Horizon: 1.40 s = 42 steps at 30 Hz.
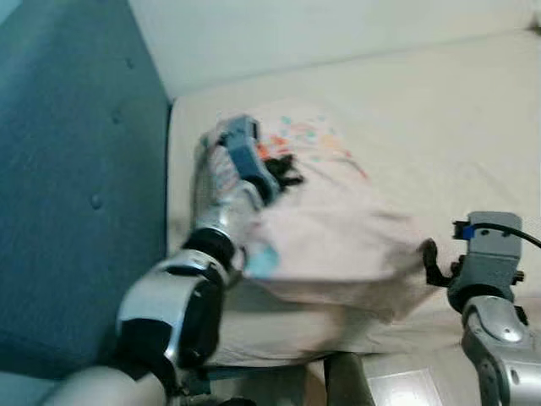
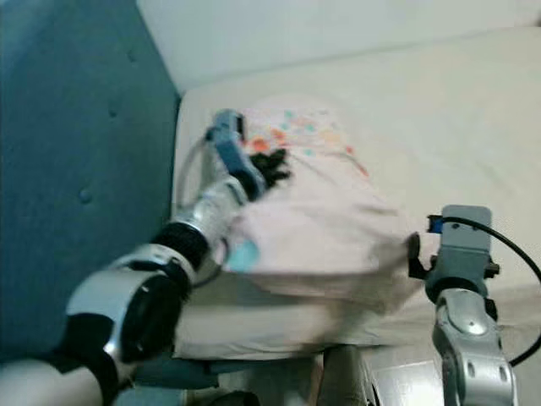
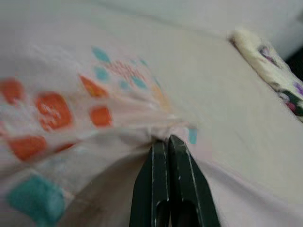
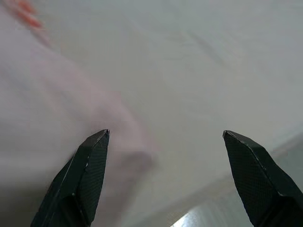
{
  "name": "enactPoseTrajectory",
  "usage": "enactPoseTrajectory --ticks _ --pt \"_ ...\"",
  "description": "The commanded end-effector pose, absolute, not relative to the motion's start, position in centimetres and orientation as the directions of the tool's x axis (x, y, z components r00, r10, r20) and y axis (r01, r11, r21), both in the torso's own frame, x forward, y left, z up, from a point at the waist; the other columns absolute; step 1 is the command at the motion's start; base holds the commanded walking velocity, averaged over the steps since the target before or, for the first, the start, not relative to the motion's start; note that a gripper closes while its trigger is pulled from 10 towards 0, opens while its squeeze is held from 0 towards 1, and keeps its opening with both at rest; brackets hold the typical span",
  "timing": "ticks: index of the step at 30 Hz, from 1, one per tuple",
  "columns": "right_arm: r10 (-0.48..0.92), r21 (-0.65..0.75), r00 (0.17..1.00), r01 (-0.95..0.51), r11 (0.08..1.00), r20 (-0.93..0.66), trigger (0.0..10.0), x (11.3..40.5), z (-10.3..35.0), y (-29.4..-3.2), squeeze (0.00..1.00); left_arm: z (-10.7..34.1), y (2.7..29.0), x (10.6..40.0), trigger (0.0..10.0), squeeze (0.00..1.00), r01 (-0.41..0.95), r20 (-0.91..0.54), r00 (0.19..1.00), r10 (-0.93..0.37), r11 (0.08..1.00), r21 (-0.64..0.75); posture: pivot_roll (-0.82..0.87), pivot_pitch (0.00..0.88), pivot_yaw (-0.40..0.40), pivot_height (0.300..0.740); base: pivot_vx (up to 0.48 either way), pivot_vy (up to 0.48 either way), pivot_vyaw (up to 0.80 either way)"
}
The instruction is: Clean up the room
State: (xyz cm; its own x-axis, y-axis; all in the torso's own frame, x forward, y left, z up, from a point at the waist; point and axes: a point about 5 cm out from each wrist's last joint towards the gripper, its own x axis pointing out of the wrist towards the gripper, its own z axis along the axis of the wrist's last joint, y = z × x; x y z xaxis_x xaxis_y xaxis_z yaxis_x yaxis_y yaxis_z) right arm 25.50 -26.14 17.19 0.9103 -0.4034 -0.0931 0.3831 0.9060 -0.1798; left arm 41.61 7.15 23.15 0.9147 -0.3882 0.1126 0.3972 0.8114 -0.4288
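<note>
The left gripper [image 3: 163,142] had its two long black fingers [image 3: 152,189] pressed tight together, and they pinched a fold of the soft pale pink pillowcase with little orange and teal squares printed on it [image 1: 338,228]. The cloth bunched up right at the fingertips. The silver left arm [image 1: 182,304] reached forward and up from the bottom corner, bent at the elbow, with its wrist over the far end of the pillowcase, close to the printed patch. The pillowcase lay on the cream mattress of the bed [image 1: 439,127], near the edge next to the blue padded headboard with buttons [image 1: 76,169]. Its printed end pointed toward the white wall [image 2: 338,25], and its plain end hung over toward the front edge of the bed. The right gripper [image 4: 165,135] was spread wide, with a big gap between its two black fingertips [image 4: 92,156], and it held nothing. It pointed at the plain end of the pillowcase, with one tip over the pink cloth and the other over the bare mattress. The silver right arm [image 1: 499,330] came up from the bottom right corner, with its grey wrist block just beside the pillowcase's right end. Far off on the mattress lay a white cloth with dark flowery marks [image 3: 270,61].
</note>
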Motion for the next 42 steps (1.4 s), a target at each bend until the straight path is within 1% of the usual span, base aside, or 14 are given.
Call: enactPoseTrajectory --ticks 1,4,5,6,12,17,25,28,30,34,36,37,38,42 --pt "-0.400 -0.187 0.911 0.378 0.907 -0.099 10.0 25.5 16.8 -25.9 0.00 23.5 9.1 42.0 0.0 0.00 0.338 0.126 0.941 -0.314 0.851 -0.402 -0.16 0.156 0.153 0.638 0.000 0.000 0.00" --pt "-0.401 -0.177 0.912 0.383 0.907 -0.083 10.0 26.1 17.1 -25.9 0.00 23.1 15.6 42.2 0.0 0.00 0.114 0.094 0.991 -0.091 0.955 -0.275 -0.13 0.141 0.153 0.638 0.000 0.000 0.00" --pt "-0.401 -0.177 0.912 0.383 0.907 -0.083 10.0 26.1 17.1 -25.9 0.00 23.1 15.6 42.2 0.0 0.00 0.114 0.094 0.991 -0.091 0.955 -0.275 -0.13 0.141 0.153 0.638 0.000 0.000 0.00" --pt "-0.396 -0.171 0.915 0.379 0.910 -0.076 10.0 26.4 17.2 -25.7 0.00 22.4 18.6 41.8 0.0 0.00 -0.022 0.074 0.997 0.036 0.982 -0.187 -0.13 0.134 0.154 0.638 0.000 0.000 0.00" --pt "-0.385 -0.159 0.920 0.371 0.915 -0.068 10.0 26.9 17.3 -25.4 0.00 19.0 24.8 39.7 0.0 0.00 -0.328 0.013 0.944 0.331 0.927 0.185 -0.11 0.127 0.158 0.638 0.000 0.000 0.00" --pt "-0.380 -0.153 0.922 0.367 0.918 -0.067 10.0 27.1 17.2 -25.2 0.00 13.4 26.3 37.2 0.0 0.00 -0.353 -0.121 0.908 0.402 0.888 0.296 -0.09 0.123 0.165 0.638 0.000 0.000 0.00" --pt "-0.368 -0.149 0.927 0.356 0.923 -0.068 10.0 27.2 17.1 -24.9 0.00 2.6 26.2 30.4 0.0 0.00 -0.198 -0.444 0.813 0.377 0.896 0.399 -0.09 0.124 0.171 0.638 0.000 0.000 0.00" --pt "-0.368 -0.150 0.927 0.356 0.923 -0.068 10.0 27.3 17.1 -25.0 0.00 -0.4 25.6 27.8 0.0 0.00 -0.135 -0.576 0.745 0.336 0.922 0.362 -0.09 0.125 0.171 0.638 0.000 0.000 0.00" --pt "-0.365 -0.149 0.929 0.352 0.924 -0.067 10.0 27.4 17.0 -24.9 0.00 -3.4 22.3 25.6 0.0 0.00 0.085 -0.746 0.659 0.091 0.977 0.195 -0.08 0.120 0.171 0.638 0.000 0.000 0.00" --pt "-0.362 -0.148 0.930 0.350 0.925 -0.066 10.0 27.5 17.0 -24.9 0.00 -3.7 21.0 25.5 0.0 0.00 0.118 -0.766 0.642 0.001 0.988 0.100 -0.08 0.116 0.172 0.638 0.000 0.000 0.00" --pt "-0.359 -0.148 0.931 0.347 0.926 -0.065 10.0 27.5 17.0 -24.8 0.00 -3.5 19.2 25.9 0.0 0.00 0.163 -0.782 0.597 -0.176 0.982 -0.097 -0.09 0.115 0.172 0.638 0.000 0.000 0.00" --pt "-0.359 -0.148 0.931 0.347 0.926 -0.065 10.0 27.5 17.0 -24.8 0.00 -3.5 19.2 25.9 0.0 0.00 0.163 -0.782 0.597 -0.176 0.982 -0.097 -0.09 0.115 0.172 0.638 0.000 0.000 0.00" --pt "-0.355 -0.149 0.932 0.343 0.927 -0.066 10.0 27.5 17.0 -24.8 0.00 -2.8 17.2 26.3 0.0 0.00 0.225 -0.765 0.507 -0.397 0.918 -0.327 -0.09 0.111 0.172 0.638 0.000 0.000 0.00" --pt "-0.351 -0.150 0.934 0.339 0.929 -0.067 10.0 27.6 16.9 -24.7 0.00 -1.2 15.2 26.7 0.0 0.00 0.292 -0.670 0.398 -0.627 0.779 -0.555 -0.09 0.109 0.171 0.638 0.000 0.000 0.00"
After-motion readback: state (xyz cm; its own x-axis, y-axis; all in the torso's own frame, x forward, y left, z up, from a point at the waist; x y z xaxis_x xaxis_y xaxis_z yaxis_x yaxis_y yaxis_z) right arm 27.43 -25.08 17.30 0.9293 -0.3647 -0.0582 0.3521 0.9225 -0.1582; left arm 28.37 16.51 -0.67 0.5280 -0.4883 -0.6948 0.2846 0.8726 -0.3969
